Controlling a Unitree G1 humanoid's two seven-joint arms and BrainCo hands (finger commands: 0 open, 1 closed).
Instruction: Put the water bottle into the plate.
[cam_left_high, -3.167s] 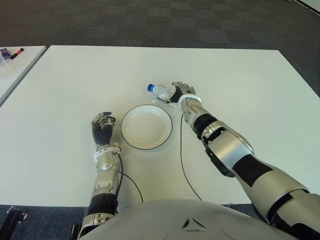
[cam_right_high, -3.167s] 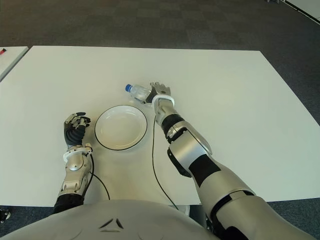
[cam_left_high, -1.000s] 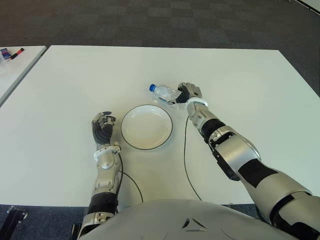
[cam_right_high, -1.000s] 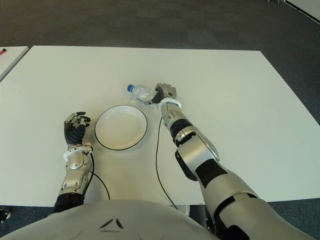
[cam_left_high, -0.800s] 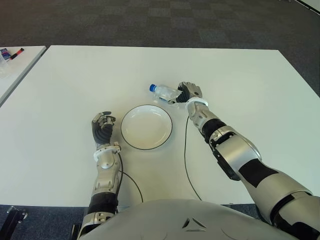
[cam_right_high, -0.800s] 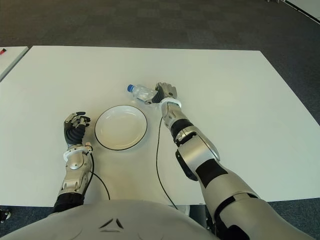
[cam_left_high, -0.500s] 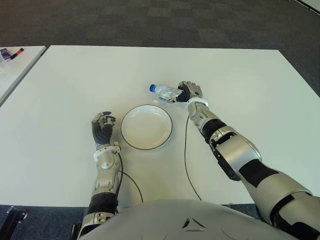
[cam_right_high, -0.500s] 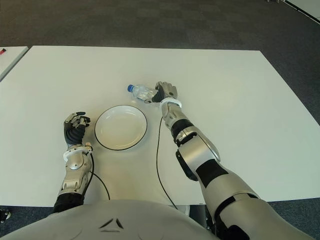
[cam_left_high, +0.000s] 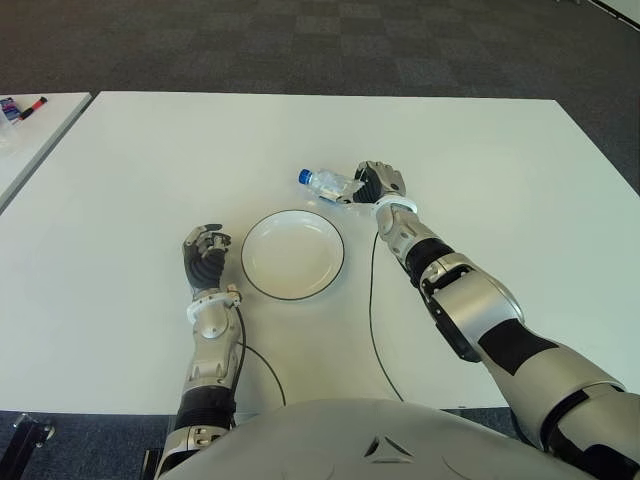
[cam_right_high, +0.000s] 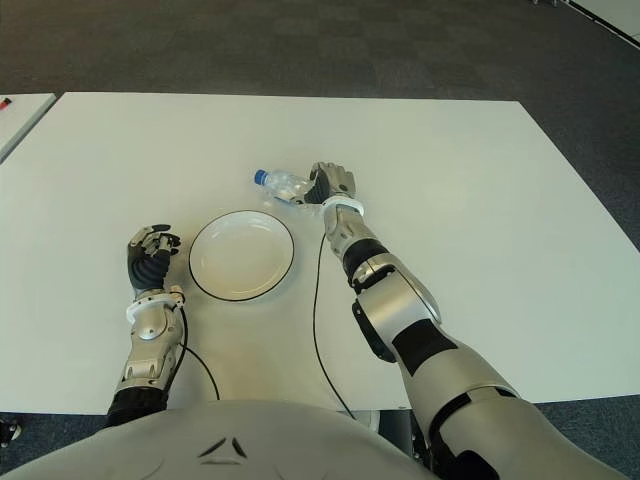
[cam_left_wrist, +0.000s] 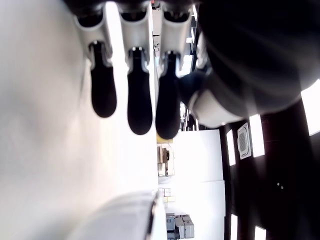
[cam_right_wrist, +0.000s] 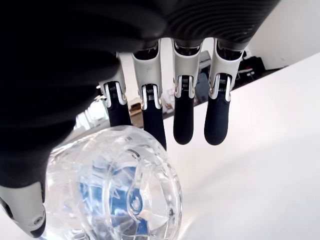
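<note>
Bottle: water bottle (cam_left_high: 331, 184) lies tilted beyond the far rim of the plate, blue cap pointing toward the robot's left, base tucked into the right hand — outside the plate, not in it.
Right hand: right hand (cam_left_high: 379, 182) reaches across the table (cam_left_high: 480, 160) just past the plate's far right edge; in the wrist view the bottle's clear base (cam_right_wrist: 114, 190) sits against the palm, thumb on one side, fingers (cam_right_wrist: 151, 124) extended past its far side. Grip reads as a loose cradle around the base, likely taken there because the base was the end nearest the arm.
Plate: white plate (cam_left_high: 293, 253) with dark rim sits between the two hands, nothing in it, just beside the bottle.
Left hand: left hand (cam_left_high: 205, 255) shows to the left of the plate, fingers curled, holding nothing.
Stage: bottle grasped, carry to the plate apparently not yet done.
Risk: smooth round bottle held only at one end may swing or slip.
</note>
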